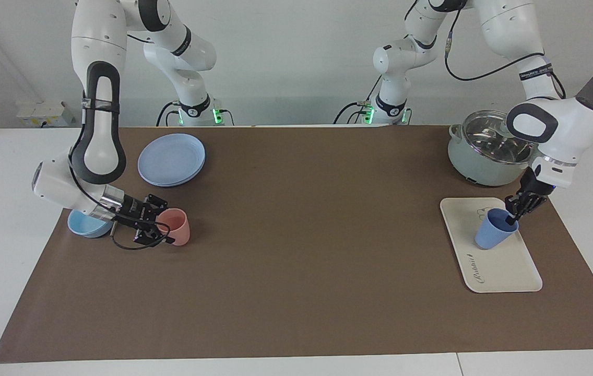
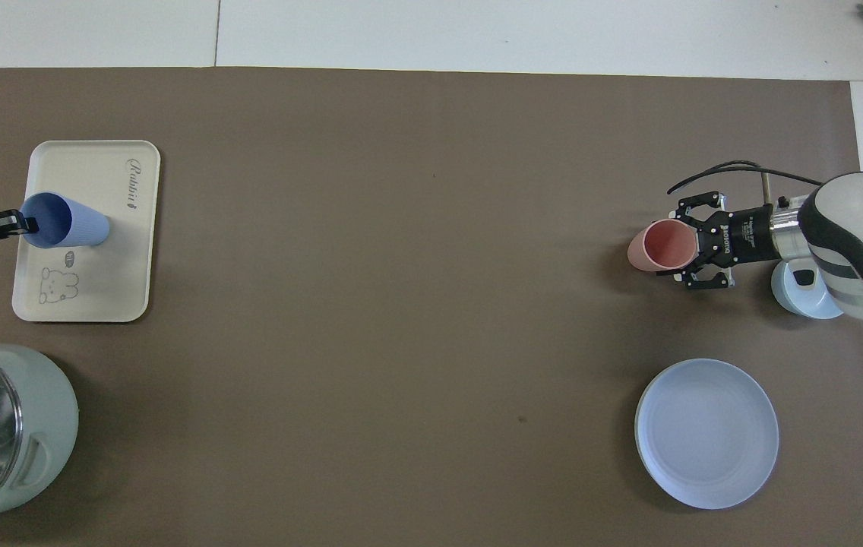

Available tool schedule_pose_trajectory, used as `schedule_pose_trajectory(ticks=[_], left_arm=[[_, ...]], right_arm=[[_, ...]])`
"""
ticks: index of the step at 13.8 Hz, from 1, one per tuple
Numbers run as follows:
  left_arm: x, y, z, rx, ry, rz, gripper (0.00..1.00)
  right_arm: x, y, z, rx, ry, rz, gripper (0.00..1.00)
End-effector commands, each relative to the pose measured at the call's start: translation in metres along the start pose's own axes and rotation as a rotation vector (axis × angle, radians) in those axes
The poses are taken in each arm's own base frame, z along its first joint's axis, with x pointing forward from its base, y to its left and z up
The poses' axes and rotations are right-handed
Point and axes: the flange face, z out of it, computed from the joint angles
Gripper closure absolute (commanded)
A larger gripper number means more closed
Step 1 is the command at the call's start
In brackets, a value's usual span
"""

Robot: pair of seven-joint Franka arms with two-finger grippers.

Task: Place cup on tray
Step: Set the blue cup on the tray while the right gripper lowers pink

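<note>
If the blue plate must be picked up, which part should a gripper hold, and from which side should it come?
Probably the rim. The plate is flat and shallow, lying on the mat with no handle, so a low pinch over the edge is the only hold. I would come from its edge toward the table's middle, where the mat is bare; the right arm stands close by its outer edge.

Around the flat cream-white rectangular tray [image 1: 500, 271], the brown-matted worktop [image 1: 301, 250] lies open toward the right arm's end. A pale green lidded pot [image 1: 484, 151] crowds the tray's robot-side edge, and a periwinkle-blue plastic tumbler [image 1: 488, 236] stands tilted on it.
</note>
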Motion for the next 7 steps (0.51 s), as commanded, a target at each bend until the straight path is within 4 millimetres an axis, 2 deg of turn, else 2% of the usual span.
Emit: schedule_pose_trajectory(ticks=[1,2,3,4,6,7], left_arm=[[0.003,0.008,-0.003,-0.005,0.025,0.025,0.0],[0.008,0.012,-0.012,-0.011,0.03,0.032,0.0],[0.019,0.022,-0.038,-0.025,0.041,0.048,0.0],[0.027,0.031,-0.063,-0.035,0.023,0.075,0.0],[0.04,0.051,-0.105,0.029,-0.052,0.19,0.0],[0.044,0.073,-0.123,0.086,-0.083,0.249,0.0]], right_arm=[[0.003,-0.004,-0.005,0.042,0.011,0.046,0.85],[0.004,-0.004,-0.007,0.056,0.025,0.028,0.19],[0.001,-0.005,-0.011,0.068,0.037,0.006,0.06],[-0.002,-0.006,-0.016,0.07,0.046,-0.011,0.01],[-0.018,-0.007,-0.037,0.076,0.095,-0.066,0.01],[-0.027,-0.006,-0.05,0.07,0.138,-0.106,0.01]])
